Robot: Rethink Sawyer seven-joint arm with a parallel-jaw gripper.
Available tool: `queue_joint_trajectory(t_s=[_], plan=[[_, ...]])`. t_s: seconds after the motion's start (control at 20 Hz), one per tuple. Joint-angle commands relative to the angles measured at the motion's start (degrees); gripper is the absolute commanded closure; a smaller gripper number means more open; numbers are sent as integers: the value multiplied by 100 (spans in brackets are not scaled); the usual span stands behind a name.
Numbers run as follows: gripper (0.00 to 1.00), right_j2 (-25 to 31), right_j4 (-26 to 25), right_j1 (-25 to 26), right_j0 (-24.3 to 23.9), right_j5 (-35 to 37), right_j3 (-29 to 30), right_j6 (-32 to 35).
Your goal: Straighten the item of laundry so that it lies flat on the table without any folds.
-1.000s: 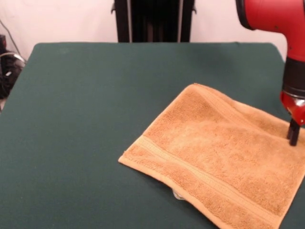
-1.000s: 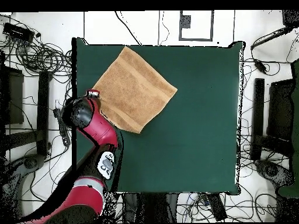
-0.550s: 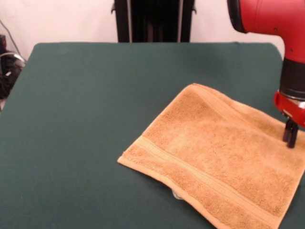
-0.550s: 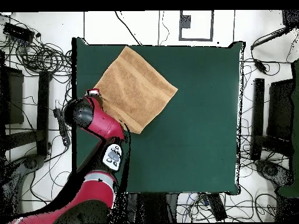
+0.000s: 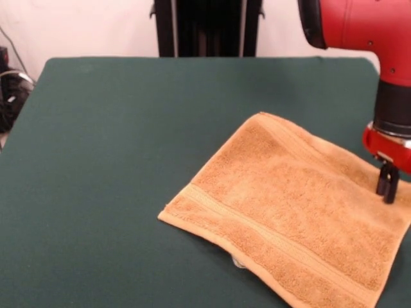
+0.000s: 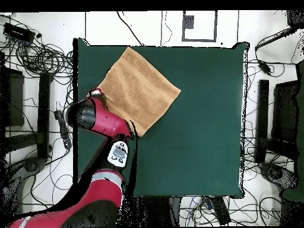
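gripper (image 5: 387, 190): black fingers pointing straight down, close together, nothing between them; tips just above or touching the cloth, can't tell which
arm (image 6: 98, 119): red wrist housing vertical directly above the gripper; in overhead view the arm runs over the table's edge and hides the gripper
towel (image 5: 289, 208): golden-orange, spread out under and beside the gripper, set diagonal; gripper sits by one corner, rest of the cloth extends away from it, soft creases visible near the gripper
table (image 5: 115, 141): dark green top, towel lies on the portion around the gripper, bare elsewhere
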Motion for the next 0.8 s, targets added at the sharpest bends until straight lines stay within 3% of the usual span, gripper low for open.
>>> queue_joint_trajectory(t_s=[0.05,0.1,0.25,0.3,0.8], plan=[[100,-78,-497,1211,-396,-59,318,230],[0,-58,-636,1210,-431,-12,287,232],[0,148,-574,1138,-579,-95,420,397],[0,412,-759,1061,-800,-244,495,307],[0,-248,-1881,608,-1086,766,322,-482]])
